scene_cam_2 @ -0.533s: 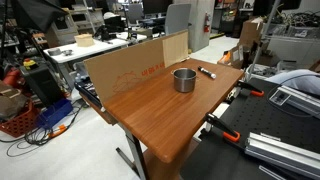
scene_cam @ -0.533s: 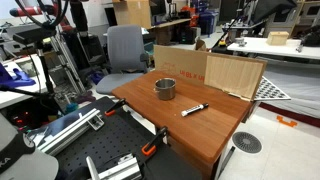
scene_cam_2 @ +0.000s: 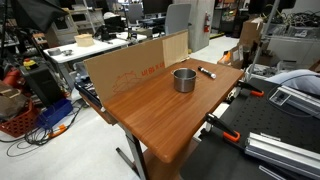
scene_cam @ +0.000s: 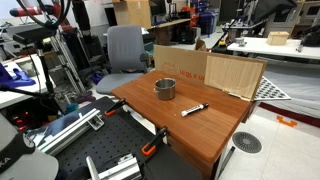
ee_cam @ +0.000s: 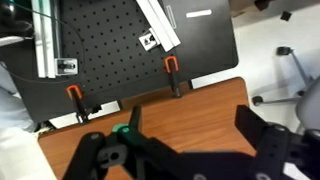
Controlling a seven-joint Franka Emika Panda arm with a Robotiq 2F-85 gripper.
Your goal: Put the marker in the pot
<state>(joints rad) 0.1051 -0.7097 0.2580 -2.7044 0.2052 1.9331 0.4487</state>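
The small grey metal pot (scene_cam: 164,88) stands upright near the middle of the wooden table (scene_cam: 205,135); it also shows in an exterior view (scene_cam_2: 184,79). The black and whitish marker (scene_cam: 194,109) lies flat on the table beside the pot, a short gap apart, and also shows in an exterior view (scene_cam_2: 207,72). My gripper (ee_cam: 195,135) shows in the wrist view and an exterior view, open and empty, high above a corner of the table (ee_cam: 190,110). Neither pot nor marker shows in the wrist view.
Brown cardboard panels (scene_cam: 208,70) (scene_cam_2: 125,68) stand along the table's far edge. Orange clamps (ee_cam: 172,67) (scene_cam: 150,148) hold a black perforated board (ee_cam: 110,50) next to the table. An office chair (scene_cam: 125,48) and other desks stand behind.
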